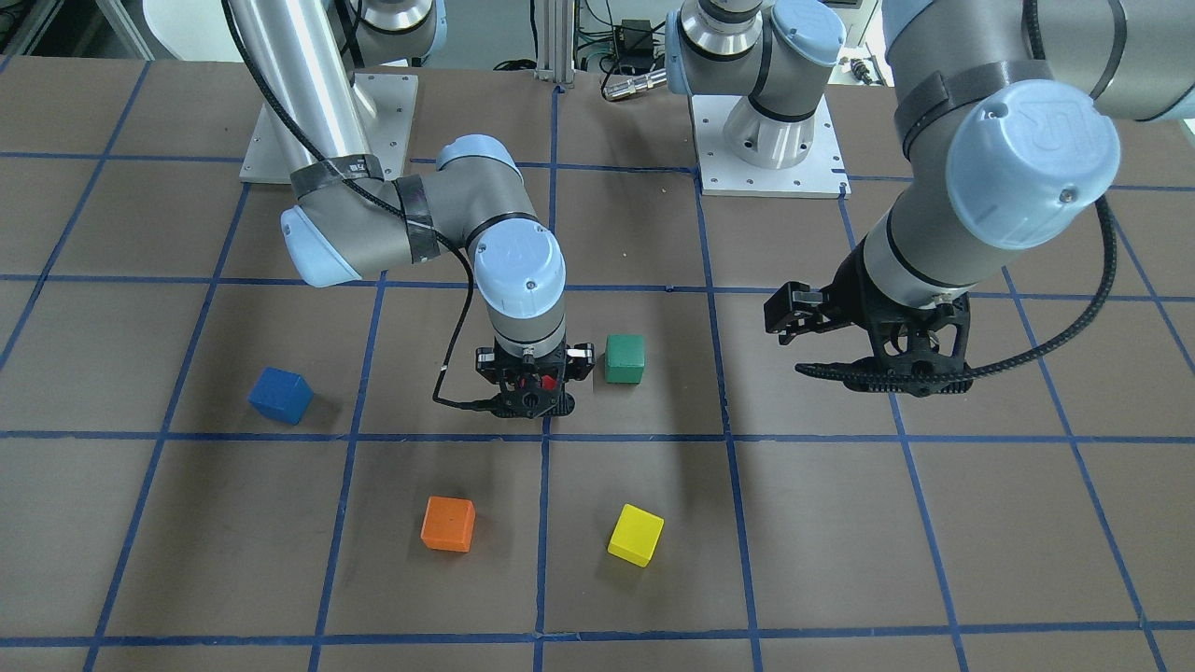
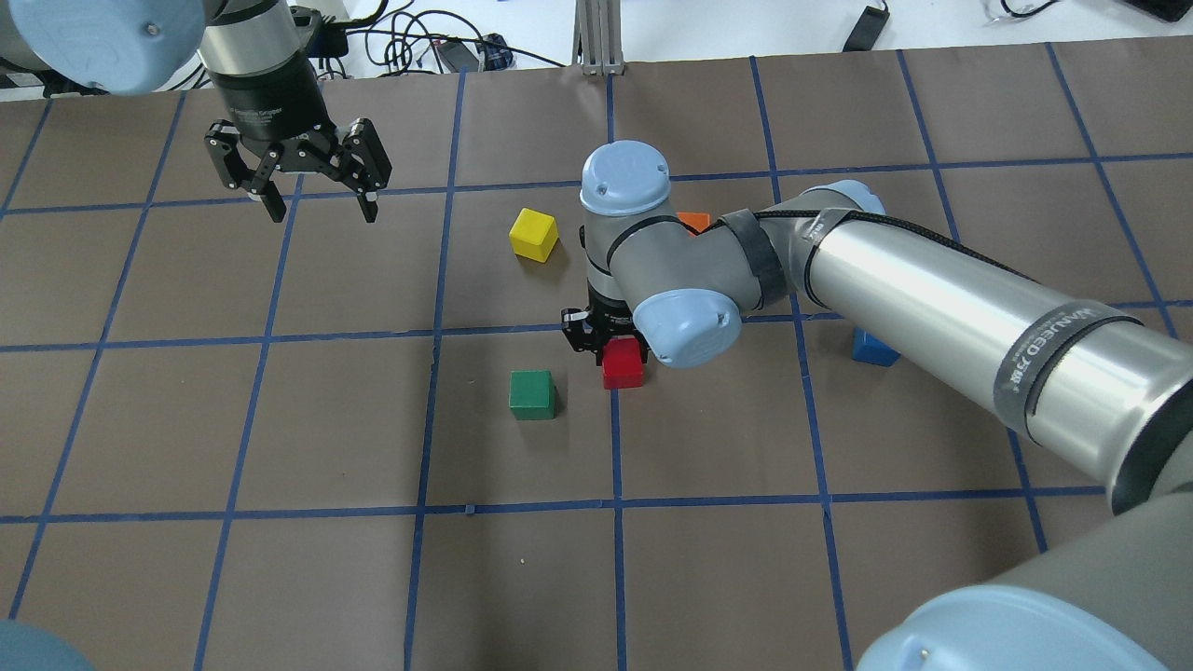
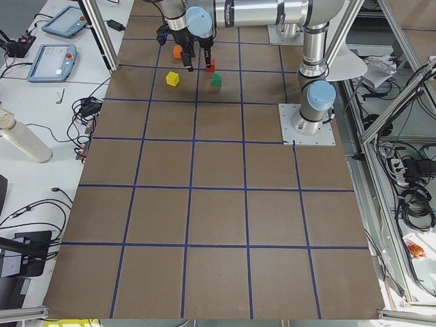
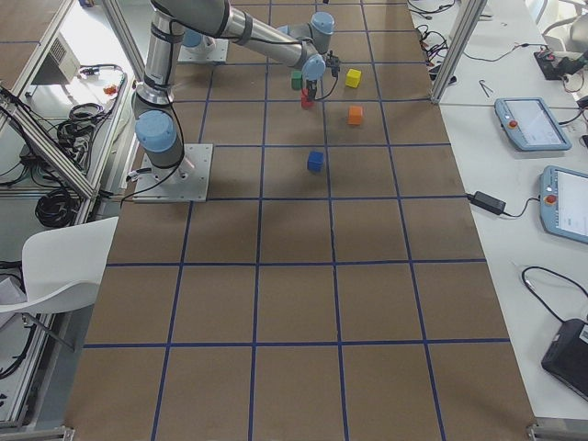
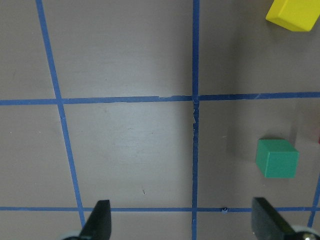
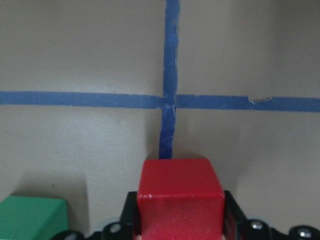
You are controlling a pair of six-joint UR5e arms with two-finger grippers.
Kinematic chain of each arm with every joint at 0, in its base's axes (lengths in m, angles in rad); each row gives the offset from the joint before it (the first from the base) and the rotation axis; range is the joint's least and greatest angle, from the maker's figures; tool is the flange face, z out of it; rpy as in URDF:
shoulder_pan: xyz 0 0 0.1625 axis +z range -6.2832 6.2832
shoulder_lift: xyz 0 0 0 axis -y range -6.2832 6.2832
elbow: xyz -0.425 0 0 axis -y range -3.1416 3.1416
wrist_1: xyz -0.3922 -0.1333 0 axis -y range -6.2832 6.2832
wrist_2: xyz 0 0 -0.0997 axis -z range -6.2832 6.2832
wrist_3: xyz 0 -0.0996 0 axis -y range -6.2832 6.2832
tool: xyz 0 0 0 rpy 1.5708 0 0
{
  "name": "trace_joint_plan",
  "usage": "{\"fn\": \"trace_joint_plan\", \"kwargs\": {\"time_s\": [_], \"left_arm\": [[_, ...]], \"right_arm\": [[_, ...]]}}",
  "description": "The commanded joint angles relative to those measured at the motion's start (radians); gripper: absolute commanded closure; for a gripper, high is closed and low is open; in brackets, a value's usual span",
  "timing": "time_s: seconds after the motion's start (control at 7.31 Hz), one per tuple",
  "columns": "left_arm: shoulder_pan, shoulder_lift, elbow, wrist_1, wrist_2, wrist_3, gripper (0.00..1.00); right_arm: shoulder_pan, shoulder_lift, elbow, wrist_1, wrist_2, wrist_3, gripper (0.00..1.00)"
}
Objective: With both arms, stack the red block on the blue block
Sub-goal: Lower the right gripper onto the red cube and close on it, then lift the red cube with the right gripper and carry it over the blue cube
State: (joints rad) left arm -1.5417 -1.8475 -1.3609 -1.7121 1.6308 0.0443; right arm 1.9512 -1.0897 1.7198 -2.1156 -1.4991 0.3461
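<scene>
In the overhead view, the brown paper-covered counter (image 2: 280, 578) with its blue tape grid carries everything. The silver-grey jointed right arm (image 2: 932, 289) reaches to the middle, and its black two-finger pincer (image 1: 534, 385) is closing on the small glossy red block (image 2: 623, 365); whether the block touches the counter is unclear. The left arm's pincer (image 2: 323, 212) hangs at 10 o'clock with its fingers apart. The small solid blue block (image 2: 874, 349) lies at 3 o'clock from the red one, well apart. A small green cube (image 2: 532, 394) lies at 8 o'clock.

Glossy red block (image 6: 180, 197); matt, paper-like table (image 2: 280, 578) lined with blue tape (image 6: 170, 100); right arm (image 2: 932, 298), at 3 o'clock, smooth silvery metal.
</scene>
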Motion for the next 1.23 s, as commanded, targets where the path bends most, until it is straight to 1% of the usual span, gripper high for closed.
{"fn": "trace_joint_plan", "kwargs": {"time_s": [0.0,0.14,0.27,0.55,0.82,0.96,1.09], "left_arm": [[-0.001,-0.002,-0.001,0.0,-0.002,0.0,0.0],[-0.001,-0.002,0.0,0.002,-0.002,0.002,0.0],[-0.001,-0.002,0.0,0.002,-0.002,0.002,0.0],[-0.001,-0.004,0.0,0.002,-0.003,0.0,0.0],[-0.001,-0.006,-0.001,0.002,-0.005,0.0,0.0],[-0.003,-0.007,-0.006,0.002,-0.003,-0.001,0.0],[-0.005,-0.007,-0.015,0.002,-0.006,-0.009,0.0]], "right_arm": [[0.0,-0.004,-0.005,0.009,-0.001,-0.001,1.0],[-0.003,-0.012,-0.018,0.009,-0.004,-0.001,1.0],[-0.011,-0.019,-0.057,0.049,-0.018,-0.002,1.0],[-0.064,-0.045,-0.152,0.193,-0.044,-0.021,1.0],[-0.176,-0.106,-0.169,0.296,-0.044,-0.048,1.0],[-0.242,-0.134,-0.167,0.34,-0.067,-0.118,1.0],[-0.3,-0.154,-0.164,0.351,-0.107,-0.151,1.0]]}}
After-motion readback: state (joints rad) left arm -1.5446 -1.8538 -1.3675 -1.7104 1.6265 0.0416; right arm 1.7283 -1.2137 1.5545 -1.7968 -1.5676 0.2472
